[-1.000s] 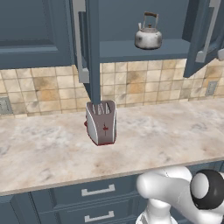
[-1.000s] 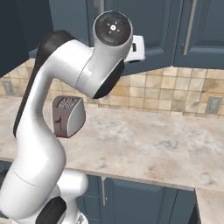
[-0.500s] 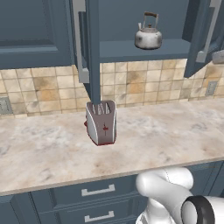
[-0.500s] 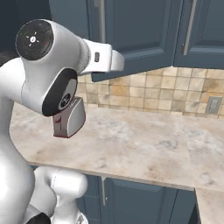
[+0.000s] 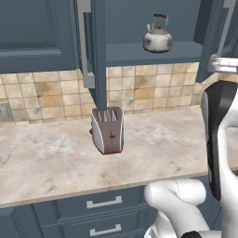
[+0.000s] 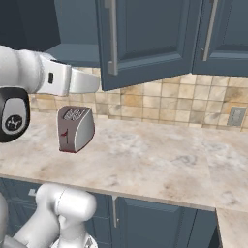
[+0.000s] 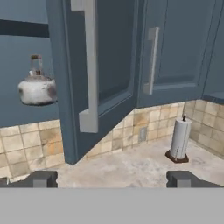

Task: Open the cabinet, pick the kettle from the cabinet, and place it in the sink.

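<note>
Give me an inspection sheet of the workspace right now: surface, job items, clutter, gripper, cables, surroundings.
Surface: beige marble counter, tiled backsplash behind.
Job's things: cabinet doors swung open; kettle upright on its shelf, untouched; sink nothing seen.
Clutter: toaster on the counter below the open door; paper towel roll upright near the corner.
Gripper: gripper open, empty, facing the open door, kettle off to its left in the hand view.
Cables: nothing seen.
Surroundings: blue drawers under the counter; wall outlet.
</note>
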You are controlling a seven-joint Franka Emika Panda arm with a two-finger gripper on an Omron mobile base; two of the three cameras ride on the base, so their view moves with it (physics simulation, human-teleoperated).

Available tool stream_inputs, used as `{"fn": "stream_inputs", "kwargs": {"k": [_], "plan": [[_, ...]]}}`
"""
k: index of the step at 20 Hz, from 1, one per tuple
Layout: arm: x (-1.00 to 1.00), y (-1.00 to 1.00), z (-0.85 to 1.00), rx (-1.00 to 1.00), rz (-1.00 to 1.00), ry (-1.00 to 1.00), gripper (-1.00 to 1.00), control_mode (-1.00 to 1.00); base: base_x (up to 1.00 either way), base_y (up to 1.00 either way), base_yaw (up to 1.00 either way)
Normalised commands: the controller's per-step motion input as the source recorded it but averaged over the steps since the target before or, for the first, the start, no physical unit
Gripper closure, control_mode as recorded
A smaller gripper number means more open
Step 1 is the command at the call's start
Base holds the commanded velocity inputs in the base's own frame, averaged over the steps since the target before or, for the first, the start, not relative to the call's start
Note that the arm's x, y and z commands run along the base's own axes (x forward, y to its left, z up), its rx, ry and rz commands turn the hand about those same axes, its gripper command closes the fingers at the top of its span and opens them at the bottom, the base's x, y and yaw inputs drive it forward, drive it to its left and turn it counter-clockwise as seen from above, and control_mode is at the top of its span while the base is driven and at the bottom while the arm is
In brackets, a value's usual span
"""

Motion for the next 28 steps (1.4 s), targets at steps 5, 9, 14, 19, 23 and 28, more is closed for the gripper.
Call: {"fn": "stream_inputs", "kwargs": {"k": [5,9,14,19,23,28], "plan": [[-0.11,0.42,0.00,0.00,-0.38,-0.04,-1.00,-1.00,0.00,0.00,0.00],[0.00,0.36,0.02,0.08,-0.34,0.00,-1.00,-1.00,0.00,0.00,0.00],[-0.03,0.28,0.10,0.29,-0.15,0.00,-1.00,-1.00,0.00,0.00,0.00],[-0.19,0.19,0.14,0.43,-0.01,-0.05,-1.00,-1.00,0.00,0.00,0.00],[0.03,0.16,0.03,0.33,0.00,-0.15,-1.00,-1.00,0.00,0.00,0.00],[0.31,0.21,-0.02,0.08,0.00,-0.28,-1.00,-1.00,0.00,0.00,0.00]]}}
